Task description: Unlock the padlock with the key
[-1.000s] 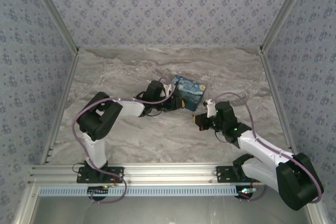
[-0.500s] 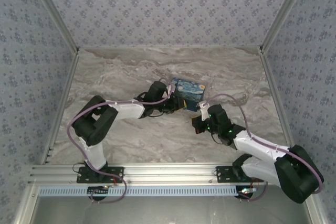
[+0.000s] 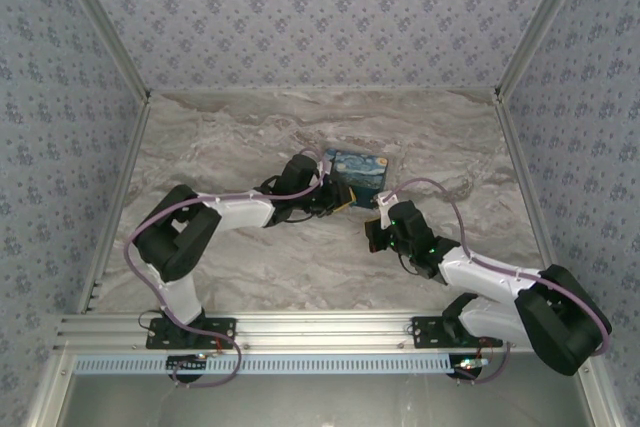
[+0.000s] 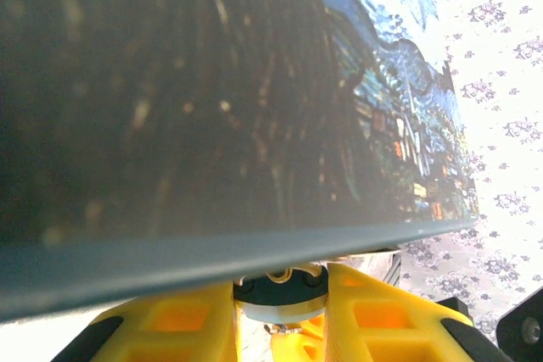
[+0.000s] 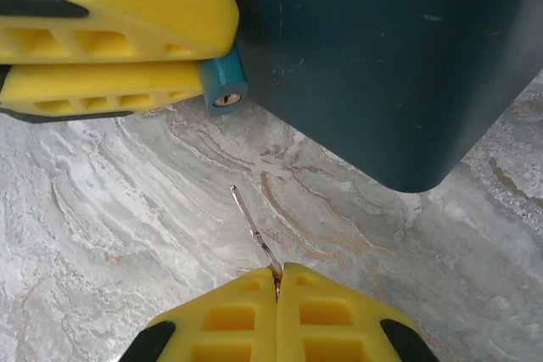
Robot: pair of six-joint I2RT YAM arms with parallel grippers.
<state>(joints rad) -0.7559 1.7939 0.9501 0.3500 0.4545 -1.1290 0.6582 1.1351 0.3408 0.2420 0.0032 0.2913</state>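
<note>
The padlock (image 5: 222,80) has a small blue body, and its keyhole end faces my right wrist camera. My left gripper (image 3: 338,200) is shut on it, its yellow fingers (image 5: 127,6) clamping it beside the teal box (image 5: 382,57). In the left wrist view the padlock (image 4: 284,290) sits between the yellow fingers under the box's painted lid (image 4: 254,82). My right gripper (image 5: 277,273) is shut on the key (image 5: 253,225), a thin grey blade pointing up-left at the keyhole. A short gap separates the key tip from the padlock.
The starry-night box (image 3: 358,175) stands on the marble table (image 3: 250,257) right behind both grippers. Patterned walls enclose the table on the left, back and right. The aluminium rail (image 3: 320,332) runs along the near edge.
My right gripper has moved left and lower with the key, closer to the padlock. The left arm has stretched out and risen a little, and the box now sits flatter.
</note>
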